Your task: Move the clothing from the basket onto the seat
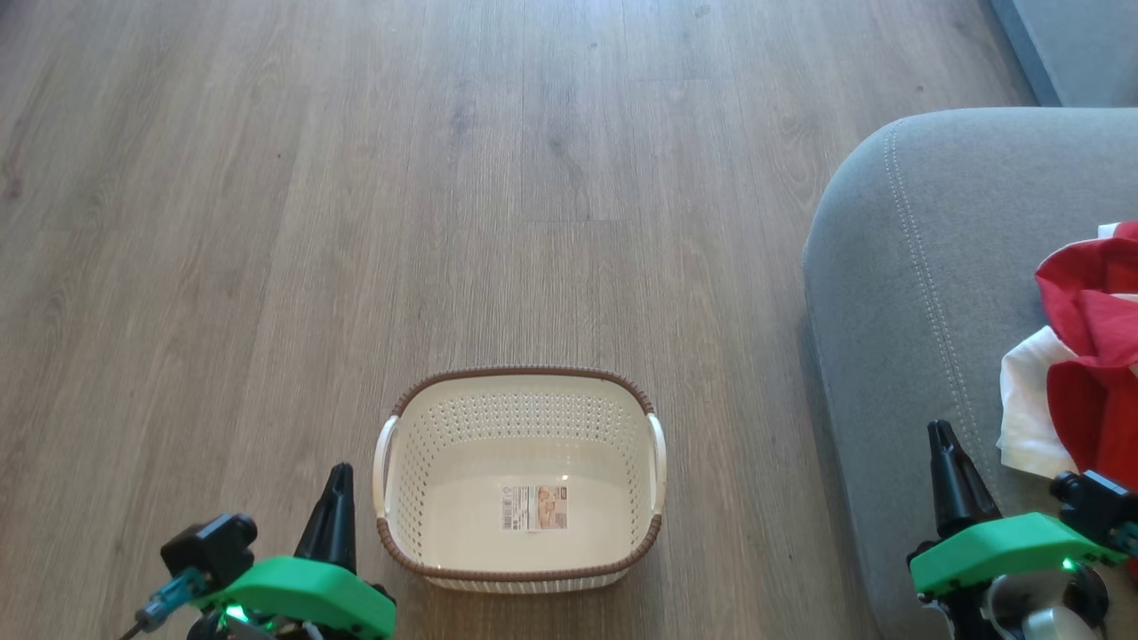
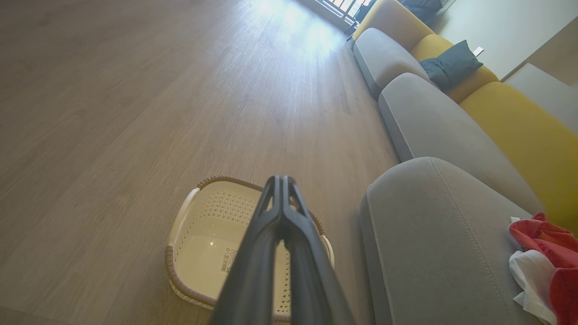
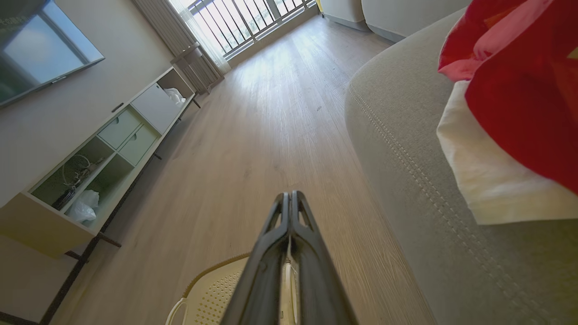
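Both pairs of jaws are pressed fully together, closed on themselves. The left gripper (image 1: 339, 471) is parked near left, just beside the basket (image 1: 524, 373). The right gripper (image 1: 940, 433) is held over the near edge of the seat (image 1: 898, 293). The clothing (image 1: 1089, 347) is heaped on the seat's right side, red over white, well apart from the basket. The basket is sat on the wood floor (image 1: 356, 178), left of the seat.

One basket (image 1: 520, 411), one seat (image 1: 898, 293), two tools (image 1: 338, 480) (image 1: 941, 440), perhaps three garments (image 1: 1092, 342) heaped.
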`<state>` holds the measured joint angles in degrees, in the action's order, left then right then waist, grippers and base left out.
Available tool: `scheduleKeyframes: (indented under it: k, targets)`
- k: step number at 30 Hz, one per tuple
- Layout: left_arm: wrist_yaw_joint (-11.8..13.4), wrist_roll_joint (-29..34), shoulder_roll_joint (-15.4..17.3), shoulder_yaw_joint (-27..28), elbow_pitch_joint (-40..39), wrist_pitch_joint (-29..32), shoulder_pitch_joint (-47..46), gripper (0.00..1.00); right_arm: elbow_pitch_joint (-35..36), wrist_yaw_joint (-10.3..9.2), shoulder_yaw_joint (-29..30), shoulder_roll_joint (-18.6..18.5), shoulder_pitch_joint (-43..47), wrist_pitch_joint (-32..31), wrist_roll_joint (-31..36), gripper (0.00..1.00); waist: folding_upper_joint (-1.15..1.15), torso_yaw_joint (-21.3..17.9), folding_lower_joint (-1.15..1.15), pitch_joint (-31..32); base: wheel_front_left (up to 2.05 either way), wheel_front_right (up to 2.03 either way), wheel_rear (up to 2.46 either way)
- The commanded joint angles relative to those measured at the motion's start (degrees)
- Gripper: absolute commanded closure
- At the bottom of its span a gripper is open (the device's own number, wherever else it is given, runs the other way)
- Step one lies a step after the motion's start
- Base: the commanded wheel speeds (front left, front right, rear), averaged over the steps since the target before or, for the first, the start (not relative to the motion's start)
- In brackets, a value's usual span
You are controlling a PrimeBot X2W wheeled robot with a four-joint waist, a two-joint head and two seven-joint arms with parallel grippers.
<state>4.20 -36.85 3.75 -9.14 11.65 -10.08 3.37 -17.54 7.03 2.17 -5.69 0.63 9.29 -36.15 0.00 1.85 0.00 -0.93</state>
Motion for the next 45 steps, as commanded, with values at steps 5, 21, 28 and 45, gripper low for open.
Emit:
scheduleKeyframes:
  k: [5,21,28,45]
  targets:
    - [-1.0,-4.1,0.7,1.7,-1.5,0.7,-3.1,1.00,2.2,0.15,0.5,-0.1,-3.0,-1.2,-4.0,1.00,0.00,-0.1,0.00,0.0,0.00,0.00,0.00]
    - [-2.9,-13.7,0.9,3.6,-0.9,3.0,-4.1,1.00,2.4,0.20,1.2,0.4,-3.7,-3.8,-13.1,1.00,0.00,-0.4,0.00,0.2,0.00,0.00,0.00]
    - [-3.8,-18.1,0.9,4.4,-0.6,4.1,-4.6,1.00,2.5,0.23,1.5,0.7,-4.0,-5.0,-17.4,1.00,0.00,-0.6,0.00,0.2,0.00,0.00,0.00]
    - [-5.9,-28.7,1.0,6.7,0.2,6.9,-5.9,1.00,2.8,0.29,2.3,1.2,-4.8,-7.9,-27.8,1.00,0.00,-0.9,0.00,0.4,0.00,0.00,0.00]
